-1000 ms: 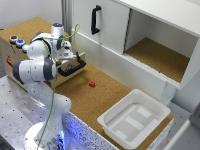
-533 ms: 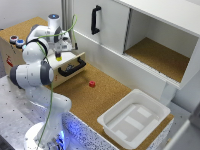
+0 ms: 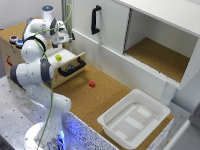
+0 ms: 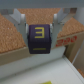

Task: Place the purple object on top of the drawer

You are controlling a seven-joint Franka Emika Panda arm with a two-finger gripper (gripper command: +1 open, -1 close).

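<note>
The purple object (image 4: 41,40), a cube with a yellow mark on its face, sits between my two fingers (image 4: 19,21) in the wrist view. My gripper (image 4: 41,36) is shut on it, with cork surface showing below on both sides. In the exterior view my gripper (image 3: 63,39) hangs over the drawer (image 3: 15,29), a light wooden unit with a cork top, near the top's edge above the pulled-out front with its black bar handle (image 3: 72,67). The cube shows just below my hand in that view.
A yellow ball (image 3: 58,57) lies in the open drawer. Small blue and red items (image 3: 15,40) stand on the unit's top. A red block (image 3: 92,84) lies on the cork table, a white tray (image 3: 134,118) sits at the exterior view's right, and the white cabinet (image 3: 107,22) stands behind.
My gripper has risen from the open drawer with the purple object and shifted slightly toward the exterior view's left, over the unit's top.
</note>
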